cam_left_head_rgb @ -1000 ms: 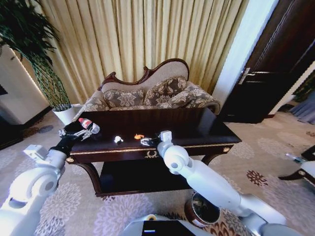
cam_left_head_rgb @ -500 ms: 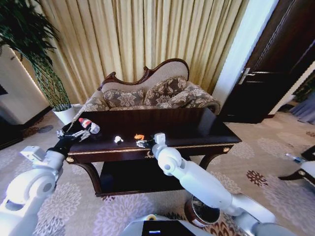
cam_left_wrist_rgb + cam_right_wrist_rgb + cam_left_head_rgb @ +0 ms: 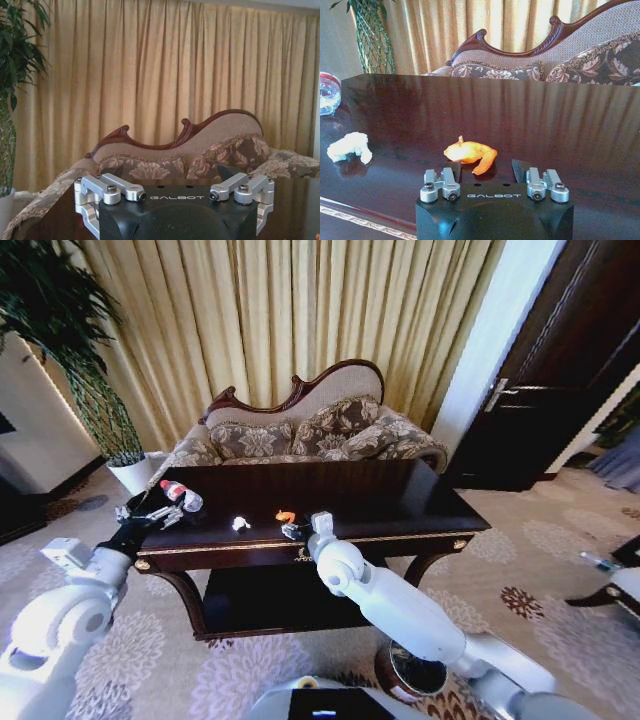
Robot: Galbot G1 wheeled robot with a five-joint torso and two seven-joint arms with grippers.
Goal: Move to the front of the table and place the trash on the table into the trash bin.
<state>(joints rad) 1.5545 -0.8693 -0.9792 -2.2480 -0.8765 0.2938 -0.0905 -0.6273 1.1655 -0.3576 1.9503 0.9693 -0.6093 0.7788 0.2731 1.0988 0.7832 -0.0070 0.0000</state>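
On the dark table (image 3: 400,502) lie three pieces of trash. The clear bottle (image 3: 180,496) with its red cap rests near the left end, a crumpled white scrap (image 3: 240,524) is near the front edge, and an orange scrap (image 3: 285,515) lies right of it. My right gripper (image 3: 294,531) is low over the front edge and open. In the right wrist view the orange scrap (image 3: 470,152) sits just beyond the right gripper (image 3: 486,169), between the lines of its two fingertips. My left gripper (image 3: 148,512) hovers at the table's left end beside the bottle, open and holding nothing. The trash bin (image 3: 410,666) stands on the carpet under my right arm.
A patterned sofa (image 3: 310,430) stands close behind the table, with curtains behind it. A tall potted plant (image 3: 90,390) is at the left and a dark door (image 3: 560,380) at the right. The table has a lower shelf (image 3: 270,600).
My right gripper has slid left along the front edge, up to the orange scrap. The left gripper has drawn back slightly from the bottle. All the trash lies where it was.
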